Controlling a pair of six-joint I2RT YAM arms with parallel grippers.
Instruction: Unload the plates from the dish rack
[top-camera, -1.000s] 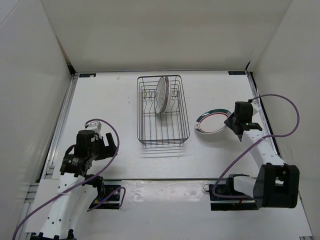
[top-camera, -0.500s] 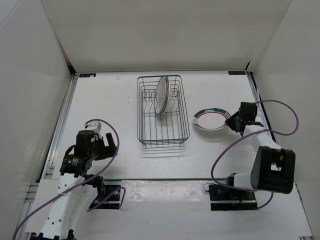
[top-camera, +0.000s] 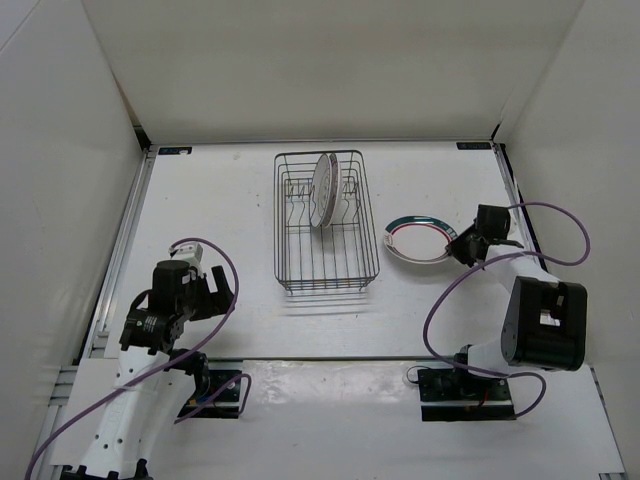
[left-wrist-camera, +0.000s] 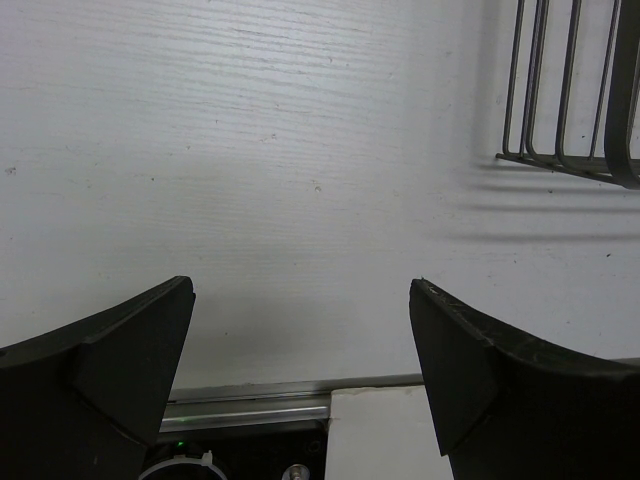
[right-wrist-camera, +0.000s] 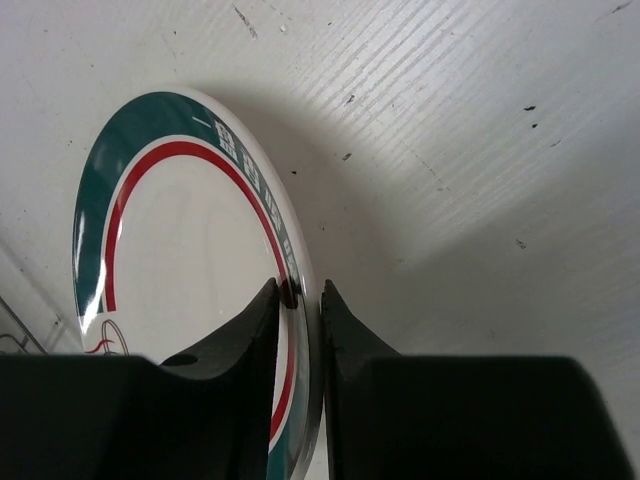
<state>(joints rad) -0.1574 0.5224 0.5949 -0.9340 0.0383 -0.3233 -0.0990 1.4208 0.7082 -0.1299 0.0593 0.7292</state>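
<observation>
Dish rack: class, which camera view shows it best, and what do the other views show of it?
Top external: the whole dish rack shows, tines included. Left wrist catches only one wire corner. Right wrist shows nothing clearly of it.

Table (top-camera: 220, 210): white, matte. Wrist views show fine parallel grain and a few dark specks.
Metal rail (top-camera: 118, 270) runs along left edge.
Rack (top-camera: 326, 287) stands on surface, centre of frame, slightly toward top, long side running top to bottom.
Plate (top-camera: 418, 243) between right gripper's fingers, just right of rack, apart from it. Teal and red rim rings; shadow on table beside it in right wrist view.
Two black mounts (top-camera: 215, 392) on bottom strip, lower left and lower right.
</observation>
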